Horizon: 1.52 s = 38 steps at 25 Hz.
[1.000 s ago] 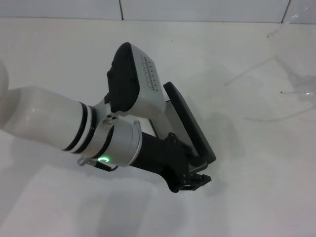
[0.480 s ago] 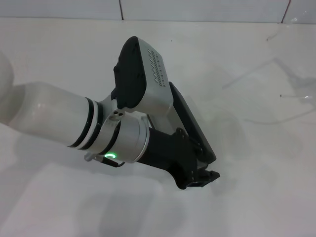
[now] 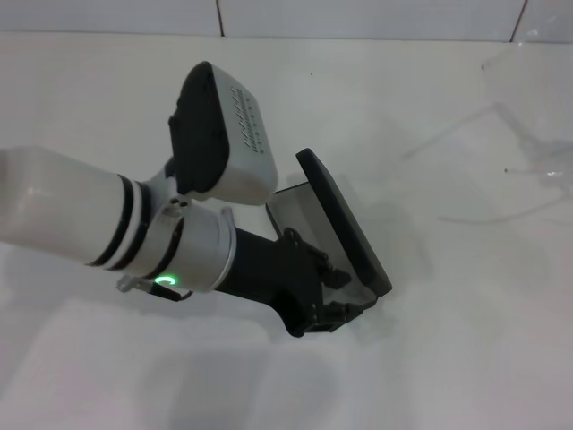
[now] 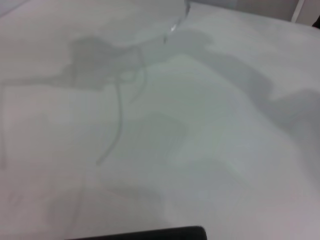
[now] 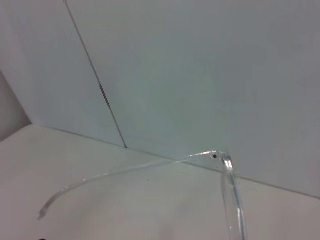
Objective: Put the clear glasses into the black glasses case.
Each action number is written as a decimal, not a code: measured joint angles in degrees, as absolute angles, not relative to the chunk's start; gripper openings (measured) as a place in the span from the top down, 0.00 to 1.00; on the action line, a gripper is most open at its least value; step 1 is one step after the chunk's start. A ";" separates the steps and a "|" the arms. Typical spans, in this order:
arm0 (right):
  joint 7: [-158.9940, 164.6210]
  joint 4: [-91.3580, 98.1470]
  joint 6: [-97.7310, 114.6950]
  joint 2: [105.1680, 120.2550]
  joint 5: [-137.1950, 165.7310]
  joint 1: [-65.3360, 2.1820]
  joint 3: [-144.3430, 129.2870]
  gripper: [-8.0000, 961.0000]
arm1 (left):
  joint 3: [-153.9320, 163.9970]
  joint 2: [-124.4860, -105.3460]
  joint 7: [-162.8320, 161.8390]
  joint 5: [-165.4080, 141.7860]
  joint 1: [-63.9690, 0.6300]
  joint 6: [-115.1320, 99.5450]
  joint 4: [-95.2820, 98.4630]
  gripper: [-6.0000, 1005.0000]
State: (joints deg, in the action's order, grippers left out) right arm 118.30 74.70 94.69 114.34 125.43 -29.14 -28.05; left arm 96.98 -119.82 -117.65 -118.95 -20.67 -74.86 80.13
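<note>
Left gripper (image 3: 336, 315) sat low beside the black glasses case (image 3: 345, 224), its black fingertips at the near end of the case, close under the raised lid. Those fingers were partly open. The case stood open on the white table (image 3: 430, 358), its lid tilted up on edge, with the grey lining showing just beside the arm. Well apart from the case, toward the far right corner of the table, were the clear glasses (image 3: 528, 143), faint against the white; they were held up off the table by the right gripper. Right gripper did not show; its wrist camera saw one temple arm (image 5: 125, 172) and its hinge
</note>
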 joint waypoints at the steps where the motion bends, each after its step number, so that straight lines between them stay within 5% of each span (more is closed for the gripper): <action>1: 118.30 74.69 94.70 114.34 125.24 -29.17 -28.06 0.87 | 97.27 -119.88 -117.55 -119.02 -21.16 -74.57 79.14 0.63; 38: 117.49 74.35 96.24 114.96 124.13 -26.79 -28.03 0.87 | 105.43 -120.12 -116.65 -112.79 -28.13 -64.64 75.54 0.63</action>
